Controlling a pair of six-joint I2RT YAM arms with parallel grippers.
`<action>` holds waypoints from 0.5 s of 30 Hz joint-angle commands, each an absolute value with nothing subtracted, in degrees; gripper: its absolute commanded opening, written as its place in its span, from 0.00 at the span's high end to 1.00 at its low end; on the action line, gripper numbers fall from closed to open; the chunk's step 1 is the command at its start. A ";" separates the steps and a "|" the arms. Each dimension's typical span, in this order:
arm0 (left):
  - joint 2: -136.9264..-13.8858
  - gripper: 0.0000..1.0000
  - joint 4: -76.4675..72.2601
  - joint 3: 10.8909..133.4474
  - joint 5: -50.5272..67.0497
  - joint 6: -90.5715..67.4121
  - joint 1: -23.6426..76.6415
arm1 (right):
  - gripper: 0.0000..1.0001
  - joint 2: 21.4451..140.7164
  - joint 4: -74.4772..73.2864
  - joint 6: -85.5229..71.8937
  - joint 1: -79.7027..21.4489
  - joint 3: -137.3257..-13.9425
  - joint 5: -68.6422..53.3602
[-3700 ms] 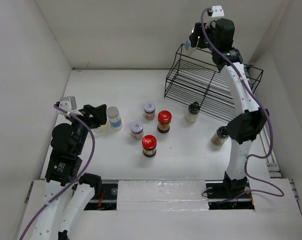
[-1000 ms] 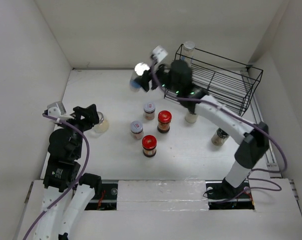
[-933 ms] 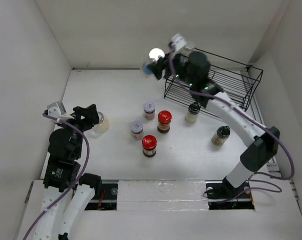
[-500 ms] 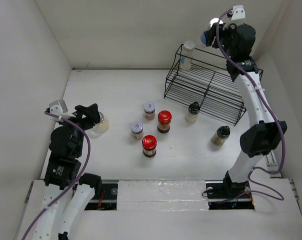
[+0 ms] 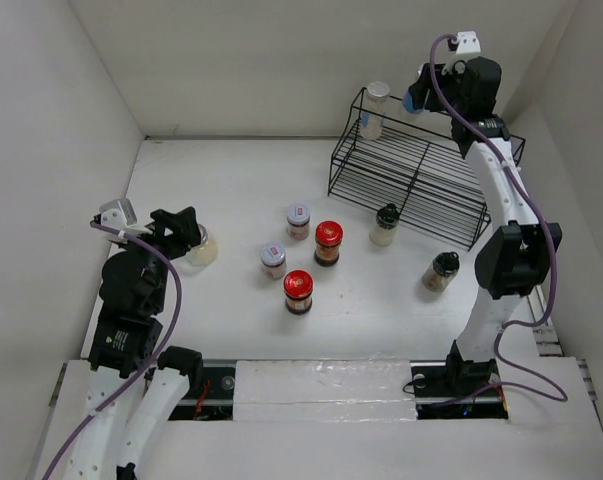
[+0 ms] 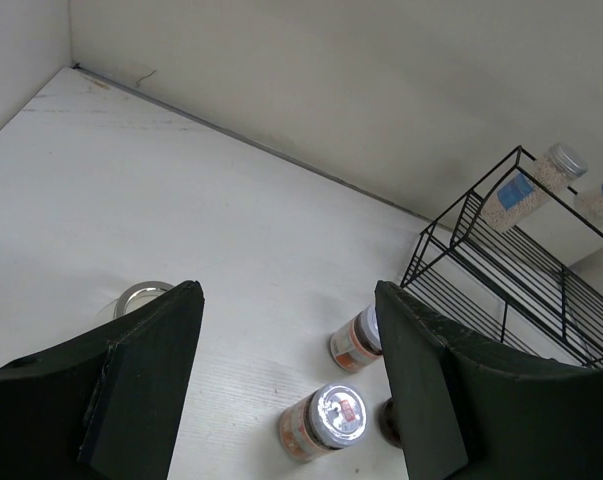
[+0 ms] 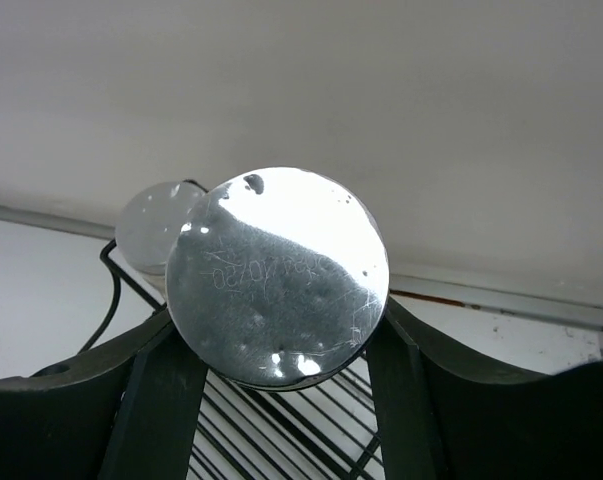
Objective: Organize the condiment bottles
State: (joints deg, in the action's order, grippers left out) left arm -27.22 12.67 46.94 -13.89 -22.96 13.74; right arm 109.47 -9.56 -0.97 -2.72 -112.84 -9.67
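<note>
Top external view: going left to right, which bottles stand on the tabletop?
clear pale-filled jar → small silver-lidded jar → white-lidded labelled jar → far red-lidded dark jar → black-capped pale shaker → black-capped brown shaker. The near red-lidded jar is omitted: its column overlaps.

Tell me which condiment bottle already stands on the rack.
The clear silver-lidded bottle at the wire rack's top far-left corner. It alone stands on the rack; a second bottle is held in the right gripper's fingers, the rest sit on the table.

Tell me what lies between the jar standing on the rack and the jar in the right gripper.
Nothing: in the top view only the rack edge wire runs between the standing jar and the held jar.
</note>
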 commanded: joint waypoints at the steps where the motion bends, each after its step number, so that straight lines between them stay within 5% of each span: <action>1: -27.60 0.35 10.02 47.37 -13.54 -22.06 13.45 | 0.61 106.00 -5.27 -1.41 -3.77 -110.93 -10.99; 11: -27.60 0.35 10.02 47.37 -13.01 -22.06 13.45 | 0.59 109.06 -6.15 -0.79 -5.63 -110.21 -10.46; 15: -27.60 0.35 10.02 47.37 -13.01 -22.06 13.45 | 0.40 113.01 -8.25 -0.79 -5.63 -112.83 -10.99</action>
State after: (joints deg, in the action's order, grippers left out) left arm -27.22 12.67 46.94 -13.52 -22.94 13.74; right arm 110.78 -10.74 -0.67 -4.78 -108.49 -9.65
